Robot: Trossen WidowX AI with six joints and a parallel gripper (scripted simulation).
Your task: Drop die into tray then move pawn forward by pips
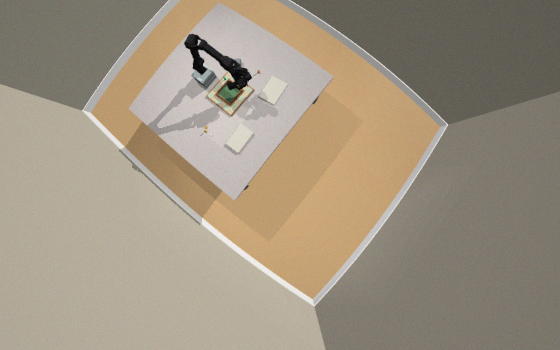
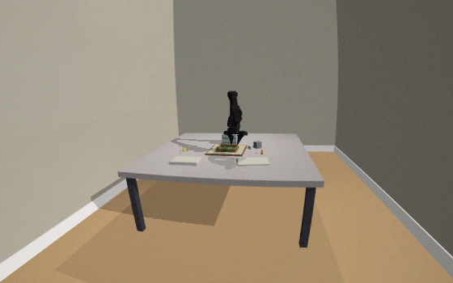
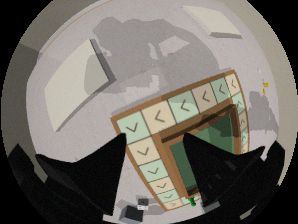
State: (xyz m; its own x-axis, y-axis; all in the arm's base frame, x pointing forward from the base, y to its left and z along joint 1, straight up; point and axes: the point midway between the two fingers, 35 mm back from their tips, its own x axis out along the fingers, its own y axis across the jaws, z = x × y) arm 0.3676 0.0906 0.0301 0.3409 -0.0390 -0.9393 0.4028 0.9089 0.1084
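The board (image 1: 234,107) (image 2: 213,153) (image 3: 157,117), a ring of arrowed squares, lies mid-table around a green dice tray (image 1: 228,93) (image 2: 228,149) (image 3: 177,163). My gripper (image 1: 241,81) (image 2: 230,141) (image 3: 155,137) hangs low over the board's near edge, open, with nothing between the fingers. A small green pawn (image 1: 225,78) (image 3: 192,199) stands on a board square close to the arm's base. A tiny white die (image 1: 211,134) lies on the table near the board, beside a grey block (image 1: 205,131) (image 2: 183,149). The die's pips are too small to read.
Two cream cards (image 1: 273,90) (image 1: 239,138) (image 2: 185,160) (image 2: 253,161) lie flat beside the board. An orange piece (image 1: 259,72) (image 2: 261,152) and a grey block (image 2: 257,144) stand near the board. The arm's grey base (image 1: 204,78) sits next to the board.
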